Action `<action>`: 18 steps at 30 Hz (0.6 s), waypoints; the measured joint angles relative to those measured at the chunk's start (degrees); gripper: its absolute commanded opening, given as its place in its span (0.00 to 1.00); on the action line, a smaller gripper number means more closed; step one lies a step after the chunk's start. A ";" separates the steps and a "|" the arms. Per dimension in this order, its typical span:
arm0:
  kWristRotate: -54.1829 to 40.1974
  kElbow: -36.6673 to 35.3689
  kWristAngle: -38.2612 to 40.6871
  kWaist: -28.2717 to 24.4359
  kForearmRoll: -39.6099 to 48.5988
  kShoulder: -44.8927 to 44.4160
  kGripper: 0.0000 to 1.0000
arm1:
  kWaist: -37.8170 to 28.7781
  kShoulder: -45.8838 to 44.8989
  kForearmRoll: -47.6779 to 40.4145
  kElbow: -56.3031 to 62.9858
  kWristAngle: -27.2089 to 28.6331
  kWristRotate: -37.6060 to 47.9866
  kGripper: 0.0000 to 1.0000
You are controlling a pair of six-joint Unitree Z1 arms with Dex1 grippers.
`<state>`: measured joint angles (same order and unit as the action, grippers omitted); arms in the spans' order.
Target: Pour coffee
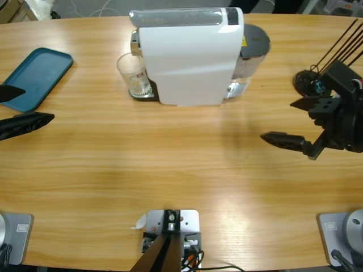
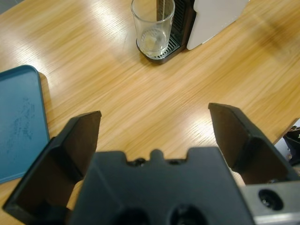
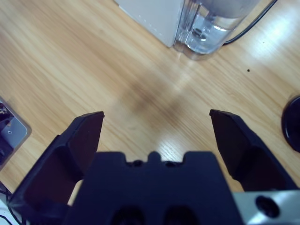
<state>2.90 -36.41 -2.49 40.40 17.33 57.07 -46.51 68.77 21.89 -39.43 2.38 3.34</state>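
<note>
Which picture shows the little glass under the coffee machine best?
The left wrist view: the glass stands in plain sight on the machine's drip tray, with its inside and bottom showing. The high view shows the glass smaller, from above, beside the white machine. The right wrist view misses it.

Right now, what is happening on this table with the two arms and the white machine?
Nothing is being held at this moment. A clear glass tumbler stands on the drip tray of the white coffee machine; it looks nearly empty, with perhaps a trace of liquid at the bottom. The left gripper waits with open jaws beside the blue tray, facing the tumbler. The right gripper, also open, points toward the machine's clear water tank. Neither touches anything.
</note>
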 measured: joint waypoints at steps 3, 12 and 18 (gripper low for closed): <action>0.00 0.00 0.00 0.00 -0.01 0.12 0.99 | 0.00 0.63 0.00 0.00 -0.12 0.00 1.00; 0.00 0.00 0.00 0.00 -0.01 0.51 0.99 | 0.00 2.46 -0.01 0.00 -2.61 -0.93 1.00; 0.04 0.00 0.00 0.00 -0.01 1.72 0.99 | 0.00 2.59 -0.01 0.00 -2.61 -2.17 1.00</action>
<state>2.95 -36.41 -2.49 40.40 17.32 58.79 -46.51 71.37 21.89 -39.44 -0.23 1.17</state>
